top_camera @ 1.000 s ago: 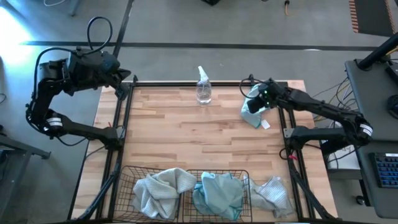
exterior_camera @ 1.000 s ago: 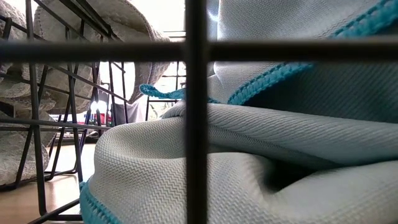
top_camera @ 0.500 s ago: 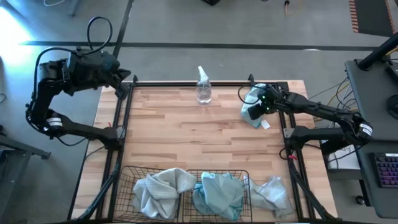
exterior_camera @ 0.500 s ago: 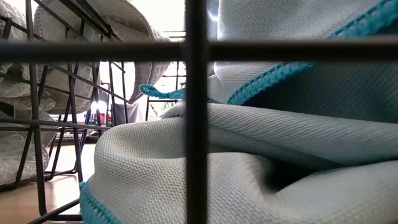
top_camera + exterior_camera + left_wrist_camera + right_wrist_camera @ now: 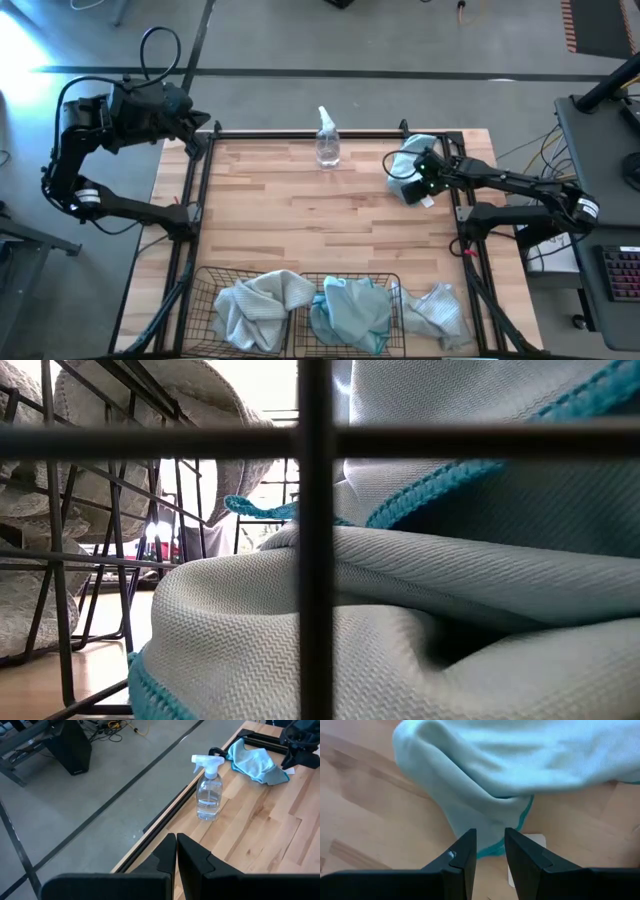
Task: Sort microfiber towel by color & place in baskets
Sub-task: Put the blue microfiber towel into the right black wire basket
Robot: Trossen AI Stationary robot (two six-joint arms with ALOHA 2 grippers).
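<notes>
A light blue towel (image 5: 404,168) lies bunched on the table's far right part; it also shows in the right wrist view (image 5: 495,765) and the left wrist view (image 5: 255,762). My right gripper (image 5: 424,182) (image 5: 490,837) stands over its near end, part open. Two black wire baskets sit at the near edge. The left one (image 5: 205,290) holds a grey-white towel (image 5: 255,300) and the right one (image 5: 398,290) a light blue towel (image 5: 350,308). Another grey-white towel (image 5: 437,310) lies right of them. My left gripper (image 5: 176,847) is shut and waits off the far left corner (image 5: 205,135). My right gripper does not yet pinch the light blue towel's near end, a fold with a teal hem (image 5: 492,849), between its two fingers. The fingers come from above, slanting down. The towel still rests on the table, slack.
A clear spray bottle (image 5: 327,140) stands at the far edge's middle. A small white tag (image 5: 427,200) lies on the wood by the blue towel. The low view is filled by basket wire (image 5: 314,540) and a teal-hemmed towel (image 5: 400,620). Bare wood spans the middle of the table (image 5: 300,220).
My right gripper has moved toward the table's near edge, from the blue towel's far part to its near end. More of the towel's far part now shows behind the arm. The left arm has kept still.
</notes>
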